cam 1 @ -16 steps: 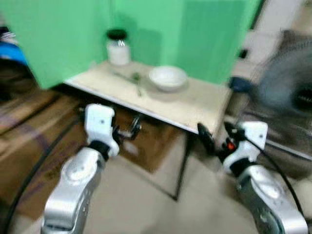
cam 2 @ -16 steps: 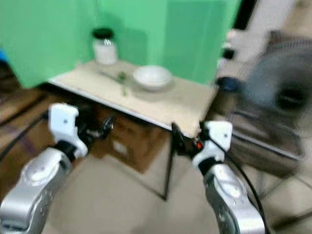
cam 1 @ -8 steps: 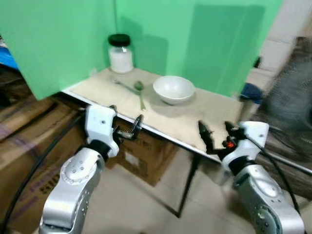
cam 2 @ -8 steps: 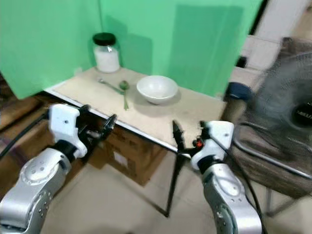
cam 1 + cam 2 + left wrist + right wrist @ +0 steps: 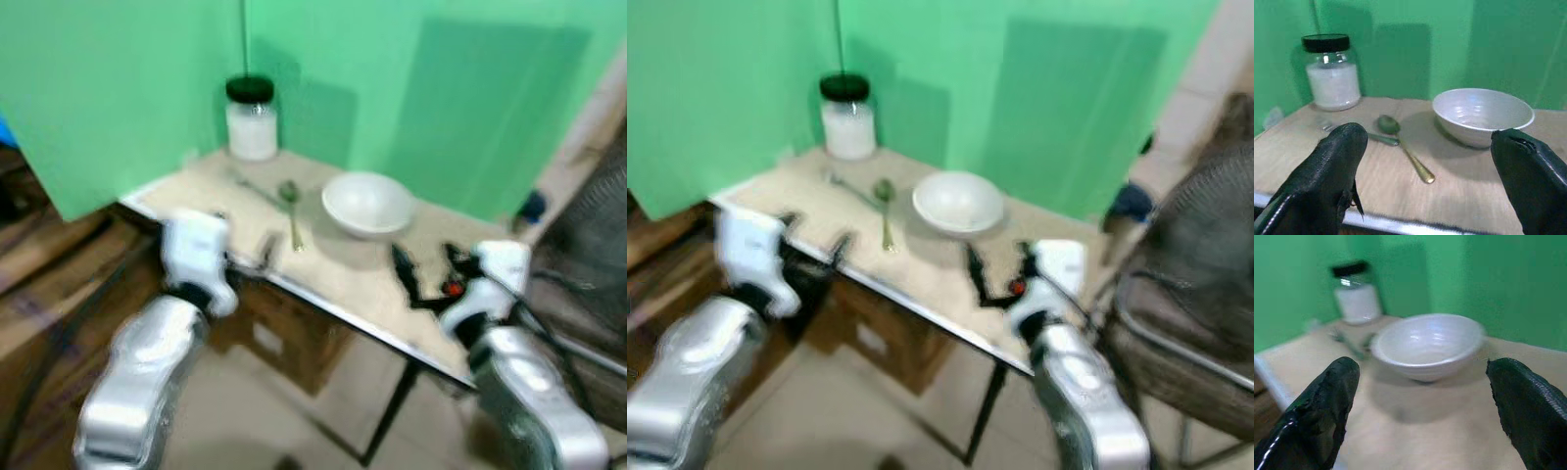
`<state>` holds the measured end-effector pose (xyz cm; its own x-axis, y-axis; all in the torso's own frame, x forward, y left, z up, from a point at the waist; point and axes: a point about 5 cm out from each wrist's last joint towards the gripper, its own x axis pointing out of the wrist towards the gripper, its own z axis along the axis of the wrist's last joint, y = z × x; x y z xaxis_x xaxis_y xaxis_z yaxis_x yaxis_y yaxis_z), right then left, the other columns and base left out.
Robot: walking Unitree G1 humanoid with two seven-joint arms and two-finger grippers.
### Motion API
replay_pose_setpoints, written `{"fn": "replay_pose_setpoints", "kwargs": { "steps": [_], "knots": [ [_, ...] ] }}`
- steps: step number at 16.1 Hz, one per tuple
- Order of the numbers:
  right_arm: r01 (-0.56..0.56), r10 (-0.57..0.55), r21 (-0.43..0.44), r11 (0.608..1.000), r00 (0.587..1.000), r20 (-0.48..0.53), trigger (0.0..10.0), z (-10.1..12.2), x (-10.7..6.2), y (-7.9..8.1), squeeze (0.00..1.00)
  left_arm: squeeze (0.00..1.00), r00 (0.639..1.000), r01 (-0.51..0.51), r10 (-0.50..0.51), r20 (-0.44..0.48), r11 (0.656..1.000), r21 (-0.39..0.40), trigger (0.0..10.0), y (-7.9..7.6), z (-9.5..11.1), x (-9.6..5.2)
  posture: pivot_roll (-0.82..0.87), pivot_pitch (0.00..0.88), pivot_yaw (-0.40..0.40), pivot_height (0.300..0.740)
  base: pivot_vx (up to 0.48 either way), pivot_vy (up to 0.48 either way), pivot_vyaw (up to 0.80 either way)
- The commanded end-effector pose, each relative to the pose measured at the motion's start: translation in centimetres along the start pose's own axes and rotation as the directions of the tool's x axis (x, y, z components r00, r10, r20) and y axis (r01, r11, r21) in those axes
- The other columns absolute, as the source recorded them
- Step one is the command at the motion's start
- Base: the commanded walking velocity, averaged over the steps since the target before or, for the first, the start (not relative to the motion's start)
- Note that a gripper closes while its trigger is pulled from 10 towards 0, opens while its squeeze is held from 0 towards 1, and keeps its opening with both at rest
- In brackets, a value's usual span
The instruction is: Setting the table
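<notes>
Bench (image 5: 372,269): pale top, thin dark legs, set in a corner of green backdrop (image 5: 127,69). Head views blurred.

White bowl (image 5: 367,203): upright, near the bench's middle.

Spoon and fork: just beside the bowl, towards the jar; the spoon with a greenish bowl and gold handle, the fork silvery (they lie close together).

Jar (image 5: 252,118): clear, white contents, black lid, at the back corner.

Left pincer (image 5: 1425,161): fingers spread wide, empty, at the bench's near edge, facing the spoon and fork.

Right pincer (image 5: 1420,396): fingers spread wide, empty, above the benchtop, facing the bowl.

Cardboard box (image 5: 284,338): under the bench.
</notes>
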<state>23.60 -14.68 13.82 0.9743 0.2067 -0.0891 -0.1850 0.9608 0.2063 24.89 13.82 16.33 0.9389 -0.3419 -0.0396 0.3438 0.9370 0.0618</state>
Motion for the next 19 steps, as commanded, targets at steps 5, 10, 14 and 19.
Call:
{"fn": "replay_pose_setpoints", "kwargs": {
  "steps": [5, 10, 14, 19],
  "knots": [
    [0.026, -0.024, 0.088, 0.996, 0.999, -0.023, 10.0, 0.3, 1.9, 0.0, 0.00, 1.00, 1.000, 0.004, -0.003, -0.022, 0.999, 0.050, 10.0, 0.7, 0.0, -0.2, 0.09, 0.000, -0.035, 0.740, 0.277, 0.000, 0.00],
    [0.177, -0.165, 0.162, 0.971, 0.982, -0.089, 10.0, 1.1, 6.0, -2.2, 1.00, 1.00, 0.989, 0.147, -0.145, -0.029, 0.984, 0.105, 10.0, 0.4, 0.2, 0.0, 0.10, 0.000, -0.046, 0.740, 0.000, 0.000, 0.00],
    [0.329, -0.282, 0.258, 0.909, 0.938, -0.202, 10.0, 0.6, 9.0, -4.9, 1.00, 1.00, 0.959, 0.282, -0.280, -0.037, 0.952, 0.116, 10.0, 0.0, 0.3, -0.5, 0.11, 0.000, -0.065, 0.740, 0.000, 0.000, 0.00],
    [0.429, -0.307, 0.315, 0.847, 0.877, -0.369, 10.0, -0.4, 11.7, -5.2, 0.00, 0.66, 0.892, 0.449, -0.439, -0.103, 0.888, 0.103, 10.0, -1.2, -0.5, -1.3, 0.10, 0.000, -0.061, 0.740, 0.000, 0.000, 0.00]
  ]
}}
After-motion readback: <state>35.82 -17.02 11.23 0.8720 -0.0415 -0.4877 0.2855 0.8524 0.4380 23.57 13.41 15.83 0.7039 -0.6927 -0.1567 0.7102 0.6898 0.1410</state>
